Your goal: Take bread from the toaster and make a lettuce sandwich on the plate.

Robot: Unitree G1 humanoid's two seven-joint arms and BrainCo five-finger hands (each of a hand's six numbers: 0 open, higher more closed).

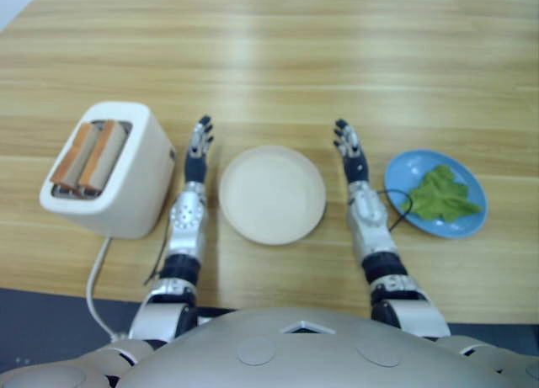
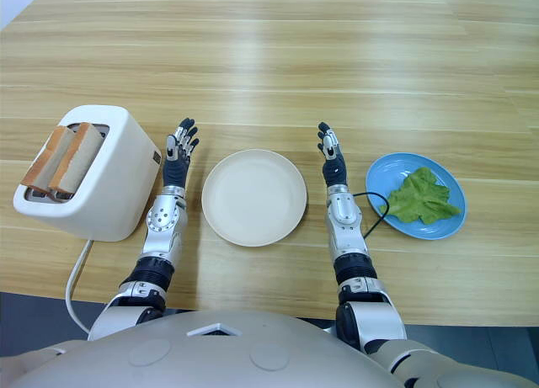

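A wooden table (image 2: 295, 68) runs wide from near edge to far edge, with a broad stretch of plain wood beyond the hands. At far left a white toaster (image 2: 105, 194) stands close to the near edge, two slices of bread (image 2: 63, 162) upright in its slots, its white cord (image 2: 74, 279) trailing off the table's front. Just beside the toaster's right wall lies the left hand (image 2: 178, 151), fingers released and straight, holding nothing. Next comes a round cream plate (image 2: 253, 197), between both hands. The right hand (image 2: 330, 155) lies released likewise, just right of it. A thin black cable (image 2: 376, 204) loops between that hand and a blue plate (image 2: 381, 179) holding a lettuce leaf (image 2: 421, 196).
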